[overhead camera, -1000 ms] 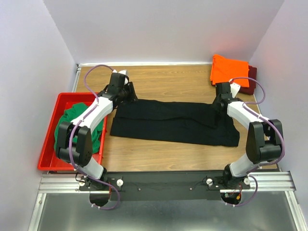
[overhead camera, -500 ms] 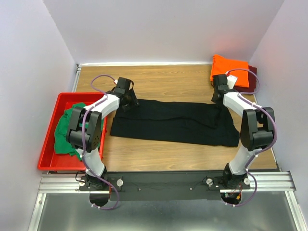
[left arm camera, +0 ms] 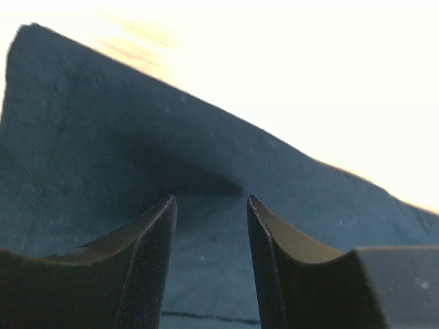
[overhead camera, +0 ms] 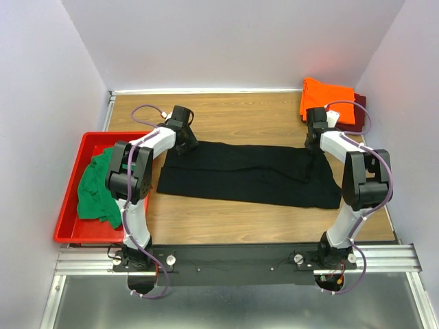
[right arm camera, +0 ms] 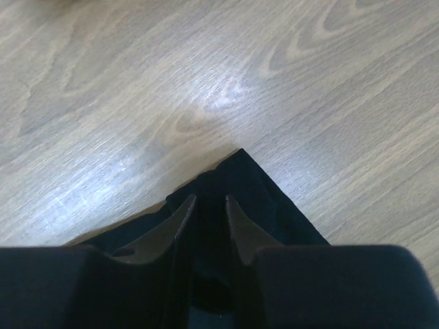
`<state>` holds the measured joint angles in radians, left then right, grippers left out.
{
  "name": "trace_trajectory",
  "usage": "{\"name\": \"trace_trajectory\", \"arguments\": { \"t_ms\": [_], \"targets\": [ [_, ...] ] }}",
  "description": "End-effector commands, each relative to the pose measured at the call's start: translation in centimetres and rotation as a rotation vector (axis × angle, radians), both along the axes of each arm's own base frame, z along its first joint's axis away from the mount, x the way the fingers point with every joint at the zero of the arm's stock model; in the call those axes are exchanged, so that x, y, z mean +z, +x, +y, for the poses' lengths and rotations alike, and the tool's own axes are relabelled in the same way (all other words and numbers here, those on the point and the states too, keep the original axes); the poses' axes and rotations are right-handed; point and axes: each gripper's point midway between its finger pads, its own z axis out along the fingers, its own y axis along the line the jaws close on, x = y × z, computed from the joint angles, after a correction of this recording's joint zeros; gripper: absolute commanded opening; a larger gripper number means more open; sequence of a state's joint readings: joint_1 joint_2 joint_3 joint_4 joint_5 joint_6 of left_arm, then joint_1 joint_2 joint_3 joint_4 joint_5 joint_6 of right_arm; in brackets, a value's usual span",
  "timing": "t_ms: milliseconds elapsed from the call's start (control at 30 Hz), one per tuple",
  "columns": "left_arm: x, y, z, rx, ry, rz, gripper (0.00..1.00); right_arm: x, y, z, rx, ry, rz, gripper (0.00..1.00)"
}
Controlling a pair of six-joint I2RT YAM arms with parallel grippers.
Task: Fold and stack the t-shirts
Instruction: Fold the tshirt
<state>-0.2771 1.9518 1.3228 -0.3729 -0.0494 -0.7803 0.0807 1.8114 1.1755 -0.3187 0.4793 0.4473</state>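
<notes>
Black t-shirt (overhead camera: 250,175) lies flat, left gripper (left arm camera: 210,202) gaping at one far corner, right gripper (right arm camera: 210,199) with jaws nearly together over the other, hold uncertain; a thin pinch might slip free.

My table top (overhead camera: 240,113) is light wood grain and meets the walls at the back and on the right. The walls (overhead camera: 226,41) close three sides, plain pale lavender-white. At the near edge an aluminium rail (overhead camera: 82,259) runs the full width, with a dull grey metal sheet (overhead camera: 233,305) below it. The light is even from above. There's a soft glare patch on the wood in my right wrist view, and the left wrist view is blown out white up top.
</notes>
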Motion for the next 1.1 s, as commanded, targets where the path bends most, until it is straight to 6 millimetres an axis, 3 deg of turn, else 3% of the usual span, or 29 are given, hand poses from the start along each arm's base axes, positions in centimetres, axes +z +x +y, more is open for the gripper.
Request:
{"name": "trace_trajectory", "arguments": {
  "t_ms": [0, 300, 500, 800, 867, 967, 1067],
  "targets": [
    [-1.2, 0.5, 1.8, 0.078, 0.063, 0.03, 0.54, -0.6, 0.0, -0.3, -0.01, 0.021, 0.022, 0.27],
    [-3.5, -0.5, 4.1, 0.139, 0.068, 0.098, 0.54, 0.4, -0.6, -1.8, -0.07, 0.041, -0.012, 0.05],
    [-4.2, -1.0, 4.6, 0.154, 0.062, 0.117, 0.54, 2.7, -1.7, -4.3, -0.178, 0.066, -0.091, 0.02],
    [-4.8, -1.4, 4.6, 0.153, 0.056, 0.129, 0.54, 4.2, -3.8, -7.2, -0.315, 0.048, -0.157, 0.01],
    [-4.7, -1.4, 4.5, 0.151, 0.056, 0.125, 0.54, 3.9, -3.9, -7.5, -0.327, 0.05, -0.152, 0.08],
    [-4.3, -1.1, 4.4, 0.145, 0.049, 0.113, 0.54, 3.1, -3.8, -7.7, -0.331, 0.063, -0.131, 0.34],
    [-3.7, -0.8, 4.3, 0.139, 0.043, 0.098, 0.54, 3.2, -3.4, -7.1, -0.303, 0.098, -0.135, 0.48]
  ]
}}
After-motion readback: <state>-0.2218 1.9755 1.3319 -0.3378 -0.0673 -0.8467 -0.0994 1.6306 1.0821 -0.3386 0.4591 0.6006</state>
